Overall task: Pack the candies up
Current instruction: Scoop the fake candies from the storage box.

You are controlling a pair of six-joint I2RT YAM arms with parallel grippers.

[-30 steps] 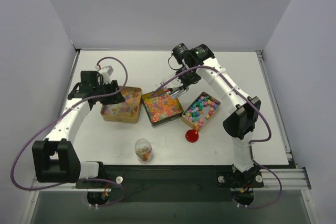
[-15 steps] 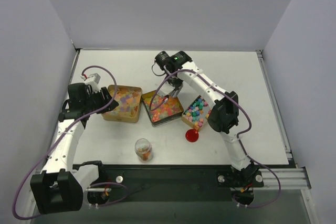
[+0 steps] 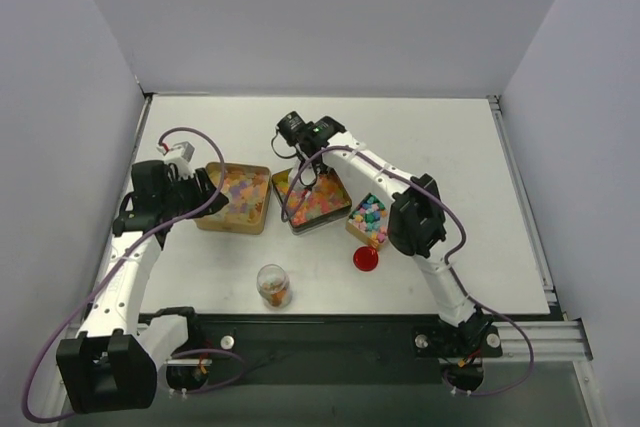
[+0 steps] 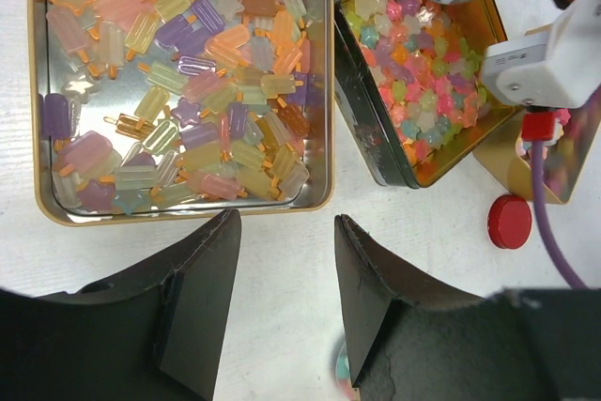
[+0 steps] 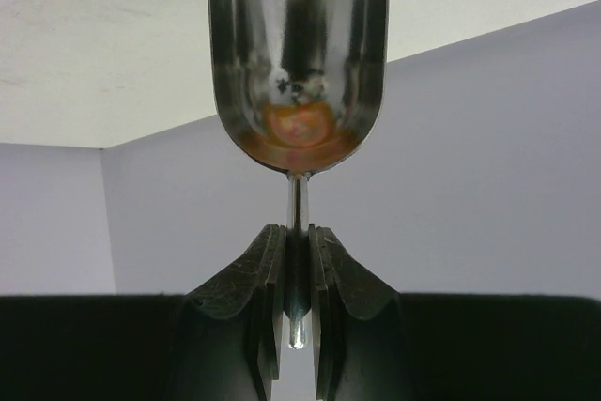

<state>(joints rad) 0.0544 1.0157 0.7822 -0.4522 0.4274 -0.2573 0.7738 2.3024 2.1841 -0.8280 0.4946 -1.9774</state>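
Right gripper (image 5: 297, 260) here is clamped tight on the skinny handle of a metal scoop (image 5: 297, 53), up over the middle tin (image 4: 371, 138) where the candies (image 4: 423, 72) sit heaped. More of them fill the left tin (image 4: 329, 91) and the gold box (image 4: 507, 161), and a few are in the little jar (image 3: 273, 285). My left gripper (image 4: 286, 232) hangs spread apart with nothing in it, just off the left tin's near edge. These bits look tiny, light and rolly, so I reckon pinching is hopeless: dig the scoop under the heap and keep it level. There's an orange glow in the bowl, maybe candy, maybe reflection, can't tell.
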